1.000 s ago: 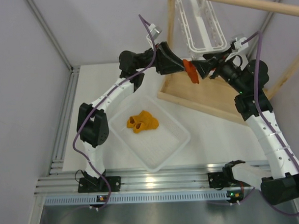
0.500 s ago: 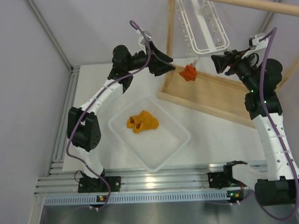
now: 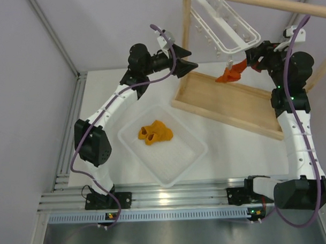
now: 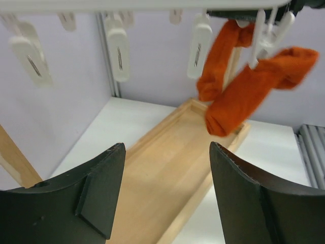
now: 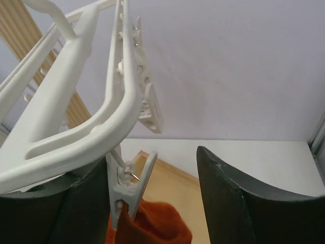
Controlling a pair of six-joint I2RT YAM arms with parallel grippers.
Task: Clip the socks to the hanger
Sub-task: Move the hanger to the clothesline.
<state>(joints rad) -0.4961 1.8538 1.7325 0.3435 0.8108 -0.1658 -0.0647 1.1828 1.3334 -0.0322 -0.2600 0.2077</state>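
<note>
Top external view: the red sock (image 3: 229,74) is now left clipped to the hanger (image 3: 244,24), the left gripper (image 3: 193,58) and right gripper (image 3: 249,58) are spread apart and empty, and the yellow socks (image 3: 155,133) are still to be hung.

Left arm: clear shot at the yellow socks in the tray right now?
Probably yes. The left gripper is open and empty, raised near the hanger; the yellow socks lie uncovered in the white tray, nothing over them.
</note>
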